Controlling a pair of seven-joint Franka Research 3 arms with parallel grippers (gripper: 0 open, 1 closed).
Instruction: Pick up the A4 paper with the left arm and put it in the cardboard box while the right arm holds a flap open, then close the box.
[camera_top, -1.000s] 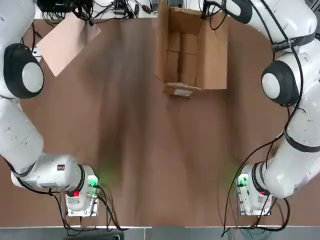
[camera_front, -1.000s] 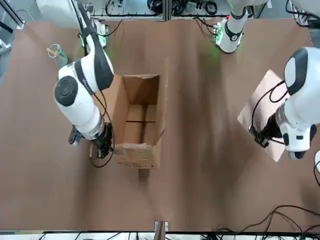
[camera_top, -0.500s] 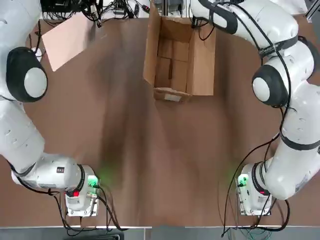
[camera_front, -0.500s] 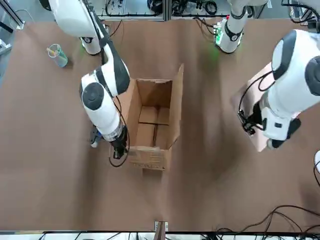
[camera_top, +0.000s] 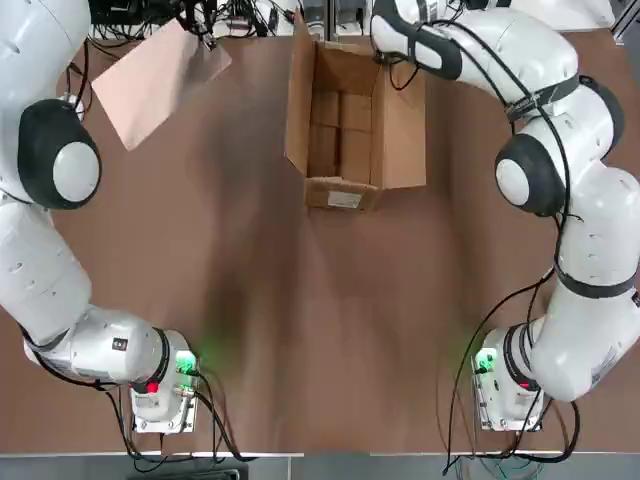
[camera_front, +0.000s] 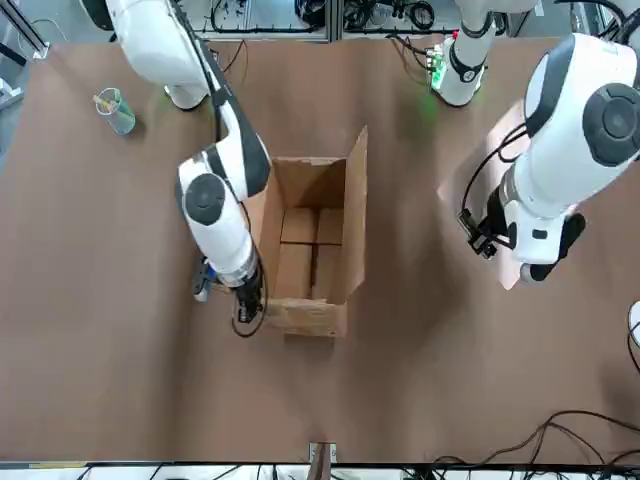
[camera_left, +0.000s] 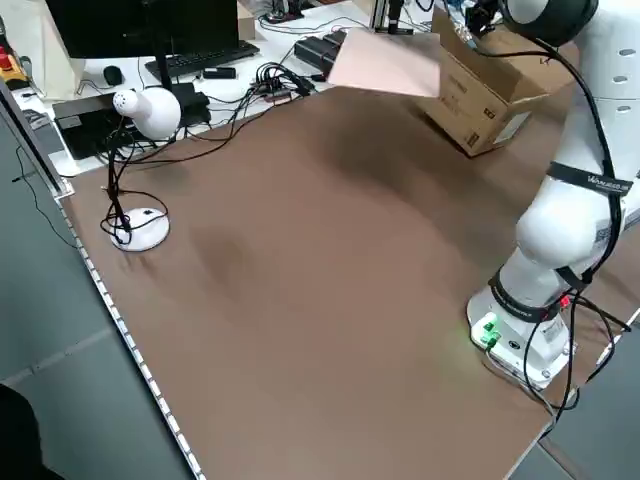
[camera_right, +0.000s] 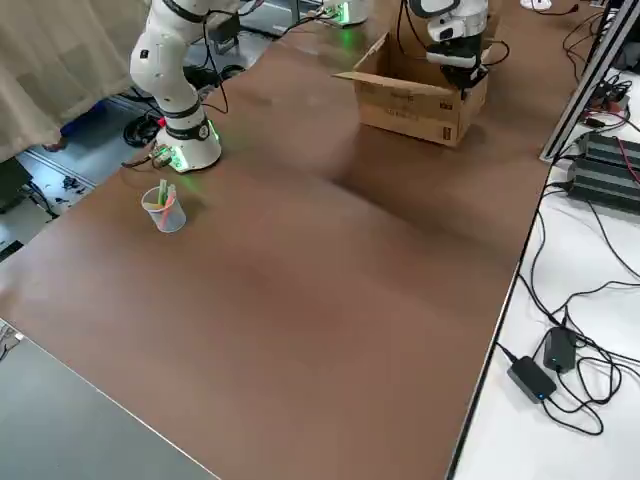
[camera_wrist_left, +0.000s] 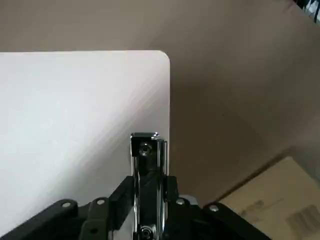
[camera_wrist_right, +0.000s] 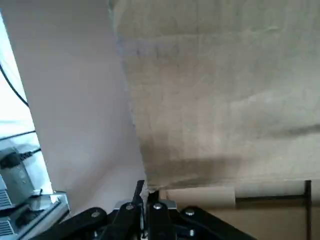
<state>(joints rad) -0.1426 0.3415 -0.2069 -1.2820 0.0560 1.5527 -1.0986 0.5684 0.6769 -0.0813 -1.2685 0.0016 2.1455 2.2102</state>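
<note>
1. Here the left gripper (camera_wrist_left: 149, 192) is grasping the dark metal clip (camera_wrist_left: 145, 149) on the A4 paper (camera_top: 155, 80), and the sheet is hanging above the table (camera_top: 300, 320) near its far left corner

2. Over by the table's far edge, the cardboard box (camera_top: 405, 130) is standing open — and the right gripper (camera_wrist_right: 146, 192) is clenching the edge of its right-hand flap (camera_wrist_right: 210, 100), keeping it folded outward

3. The step in hand looks like carrying the sheet across to the box, so the left arm is wanting height first: the box's left flap (camera_front: 355, 210) is standing up right in the way

4. Good technique here is keeping that clip pinched firmly, then turning the sheet until its long side is running along the box's long side; it is looking like a close fit

5. Lowering should be going slowly and squarely over the opening, since a corner could be snagging on a rim — the right arm, meanwhile, is best holding steady, as any tug could be dragging the box or tearing the flap
</note>
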